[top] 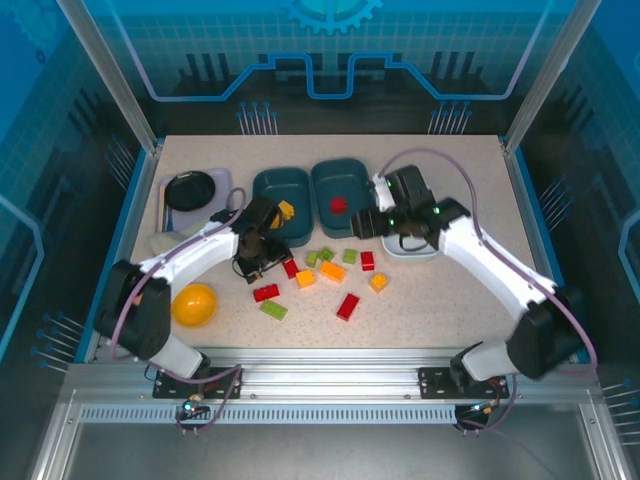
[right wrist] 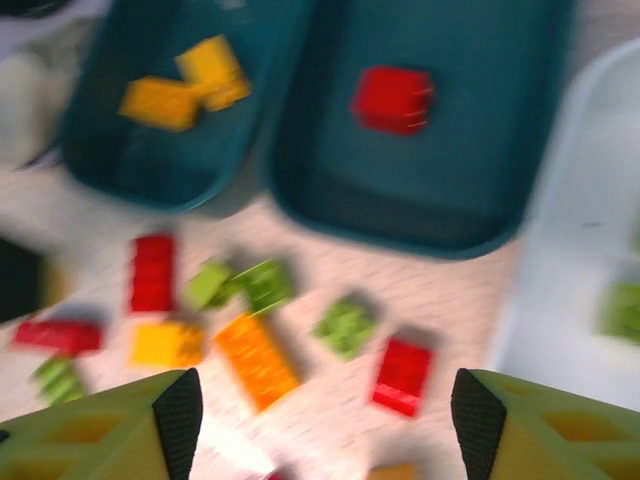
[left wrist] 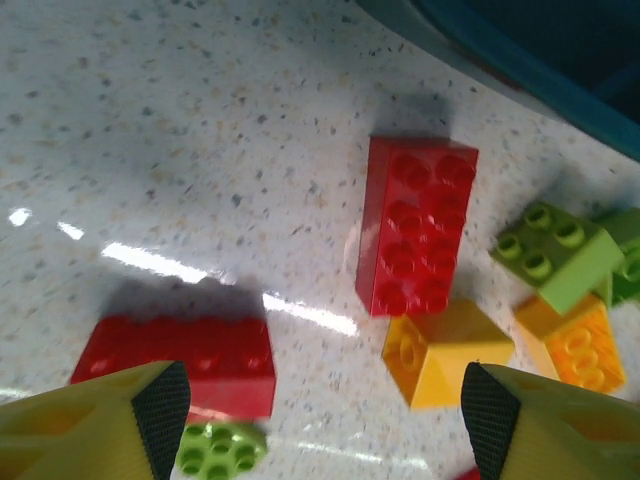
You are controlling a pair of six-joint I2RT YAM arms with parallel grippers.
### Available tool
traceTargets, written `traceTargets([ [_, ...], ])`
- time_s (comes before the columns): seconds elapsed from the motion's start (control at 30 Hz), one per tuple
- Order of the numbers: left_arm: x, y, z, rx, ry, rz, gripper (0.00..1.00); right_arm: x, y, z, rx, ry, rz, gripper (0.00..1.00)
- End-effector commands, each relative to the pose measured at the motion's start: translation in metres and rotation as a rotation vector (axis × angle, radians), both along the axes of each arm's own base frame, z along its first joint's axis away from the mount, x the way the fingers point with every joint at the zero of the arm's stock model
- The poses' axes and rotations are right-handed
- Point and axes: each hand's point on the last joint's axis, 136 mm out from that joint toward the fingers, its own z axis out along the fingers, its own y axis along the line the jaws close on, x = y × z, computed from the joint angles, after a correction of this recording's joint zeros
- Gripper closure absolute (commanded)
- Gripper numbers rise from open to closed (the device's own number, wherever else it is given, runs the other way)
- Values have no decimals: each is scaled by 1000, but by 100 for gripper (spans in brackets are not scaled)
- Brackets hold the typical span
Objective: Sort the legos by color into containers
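Note:
Several red, orange and green legos lie scattered mid-table, among them a red brick (top: 290, 267) and an orange one (top: 332, 270). My left gripper (top: 258, 268) hovers open over them; in its wrist view the left gripper (left wrist: 325, 420) has nothing between its fingers, with a long red brick (left wrist: 418, 225) and a yellow brick (left wrist: 445, 352) just ahead. My right gripper (top: 365, 225) is open and empty in front of the containers. The left teal bin (right wrist: 120, 150) holds yellow bricks (right wrist: 190, 85). The middle teal bin (right wrist: 470, 150) holds a red brick (right wrist: 393, 98). The white bin (right wrist: 570, 300) holds a green brick (right wrist: 622, 310).
A yellow round bowl (top: 194, 304) sits at the front left beside the left arm. A black plate (top: 190, 188) on a grey tray stands at the back left. The right arm covers much of the white bin (top: 410, 248). Blue walls enclose the table.

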Motion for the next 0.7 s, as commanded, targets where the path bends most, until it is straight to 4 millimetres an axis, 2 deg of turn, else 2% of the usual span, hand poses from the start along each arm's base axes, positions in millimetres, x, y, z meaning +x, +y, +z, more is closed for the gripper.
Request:
traceTargets([
  [0.0, 16, -8, -2, -11, -9, 40, 24, -33, 28, 0, 187, 1, 90, 27],
  [0.1, 24, -16, -9, 3, -15, 39, 24, -60, 28, -7, 213, 39, 95, 27],
  [0.13, 26, -19, -12, 8, -15, 33, 24, -68, 25, -15, 208, 59, 90, 27],
  [0.23, 27, -23, -21, 52, 12, 27, 23, -83, 15, -23, 202, 83, 73, 27],
  [0.43, 29, -25, -39, 111, 40, 27, 25, -93, 5, -21, 192, 84, 59, 27],
  [0.67, 35, -23, -56, 160, 10, 3, 36, -97, 5, -21, 205, 96, 55, 27],
])
